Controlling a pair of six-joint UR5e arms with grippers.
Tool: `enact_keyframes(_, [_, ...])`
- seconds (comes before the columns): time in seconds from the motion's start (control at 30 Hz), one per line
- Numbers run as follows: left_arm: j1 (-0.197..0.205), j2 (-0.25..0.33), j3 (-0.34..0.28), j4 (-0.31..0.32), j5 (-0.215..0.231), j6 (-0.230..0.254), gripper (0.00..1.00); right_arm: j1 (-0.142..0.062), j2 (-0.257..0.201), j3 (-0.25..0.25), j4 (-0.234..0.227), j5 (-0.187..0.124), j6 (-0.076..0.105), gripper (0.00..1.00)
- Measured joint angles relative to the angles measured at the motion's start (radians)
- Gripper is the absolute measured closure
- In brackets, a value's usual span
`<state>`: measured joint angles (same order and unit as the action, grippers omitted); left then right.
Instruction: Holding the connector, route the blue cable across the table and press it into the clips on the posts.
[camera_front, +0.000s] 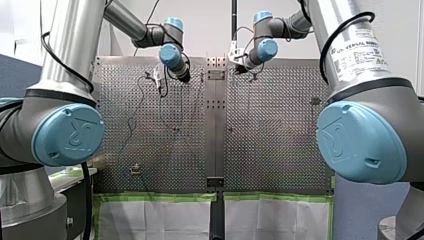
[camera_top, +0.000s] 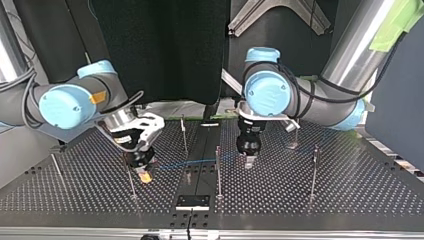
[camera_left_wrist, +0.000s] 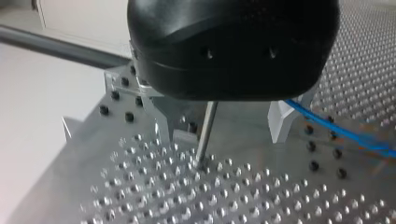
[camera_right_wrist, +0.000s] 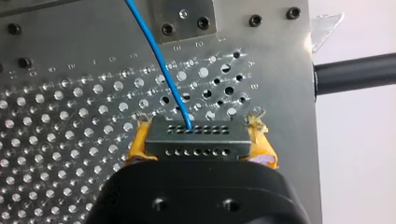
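In the right wrist view my right gripper is shut on a grey multi-hole connector, with a yellow pad on each side. The blue cable leaves the connector and runs ahead over the perforated plate. Across the table in the top view, my right gripper hangs low at the left. The blue cable stretches from it toward my left gripper. My left gripper is open, its metal fingers astride a thin upright post. The blue cable passes beside its other finger.
Several thin posts stand on the perforated table, among them one between the grippers and one further right. A black plate lies at the near edge of the top view. A dark bar crosses beyond the plate's edge.
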<state>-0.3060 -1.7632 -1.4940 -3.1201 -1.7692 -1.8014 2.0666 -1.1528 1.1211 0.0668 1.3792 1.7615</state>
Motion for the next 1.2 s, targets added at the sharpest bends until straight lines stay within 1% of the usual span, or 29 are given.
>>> enact_keyframes(0.1, [-0.006, 0.025, -0.025, -0.006, 0.023, -0.001, 0.0, -0.001, -0.007, 0.006, 0.001, 0.001, 0.0, 1.0])
enact_keyframes(0.27, [-0.021, 0.068, -0.068, -0.04, 0.061, 0.005, 0.0, -0.005, -0.012, 0.03, 0.003, 0.009, -0.001, 1.0])
enact_keyframes(0.4, [-0.038, 0.104, -0.099, -0.057, 0.09, 0.0, 0.0, -0.007, -0.015, 0.044, 0.003, 0.017, -0.009, 1.0])
enact_keyframes(0.5, [-0.047, 0.123, -0.107, -0.06, 0.11, -0.008, 0.0, -0.007, -0.019, 0.048, 0.003, 0.019, -0.011, 1.0])
enact_keyframes(0.63, [-0.057, 0.133, -0.109, -0.06, 0.131, -0.01, 0.0, -0.007, -0.022, 0.048, 0.002, 0.02, -0.012, 1.0])
enact_keyframes(0.77, [-0.074, 0.137, -0.109, -0.045, 0.119, 0.002, 0.0, -0.01, -0.023, 0.049, 0.002, 0.02, -0.012, 1.0])
enact_keyframes(0.97, [-0.116, 0.131, -0.103, -0.004, 0.076, -0.001, 0.0, -0.019, -0.023, 0.049, 0.003, 0.02, -0.014, 1.0])
enact_keyframes(1.1, [-0.151, 0.107, -0.08, 0.024, 0.042, -0.002, 0.0, -0.023, -0.024, 0.049, 0.004, 0.02, -0.017, 1.0])
enact_keyframes(1.2, [-0.177, 0.082, -0.055, 0.028, 0.016, 0.006, 0.0, -0.023, -0.024, 0.049, 0.005, 0.02, -0.019, 1.0])
